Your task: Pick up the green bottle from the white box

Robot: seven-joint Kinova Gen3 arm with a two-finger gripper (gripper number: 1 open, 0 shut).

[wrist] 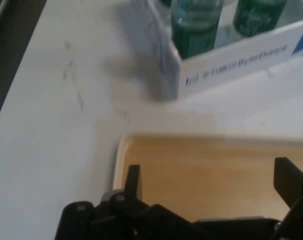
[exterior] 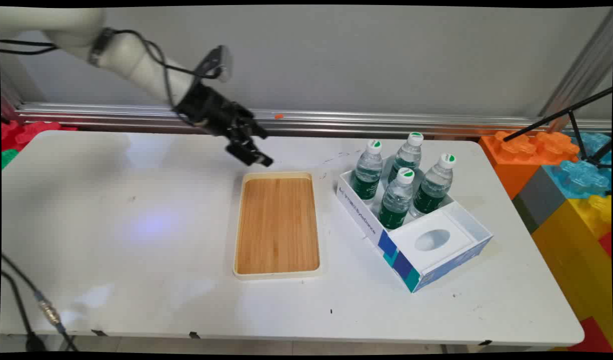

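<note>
My black gripper (exterior: 254,155) hangs above the far left corner of a wooden tray (exterior: 277,224) with a cream rim, and it holds nothing. In the hand view the gripper (wrist: 209,177) is open, its two fingers spread wide over the tray's bamboo floor (wrist: 201,167). To the right of the tray stands a white and blue box (exterior: 411,227) holding several water bottles (exterior: 396,197) with green labels and white caps. The box corner (wrist: 176,75) and two bottles show at the top of the hand view.
The box's near end has a white insert with an oval hole (exterior: 431,240). Large coloured toy blocks (exterior: 566,185) stand off the table's right end, with a black tripod (exterior: 581,135) over them. A metal rail (exterior: 336,122) runs behind the table. Cables hang at the near left (exterior: 31,300).
</note>
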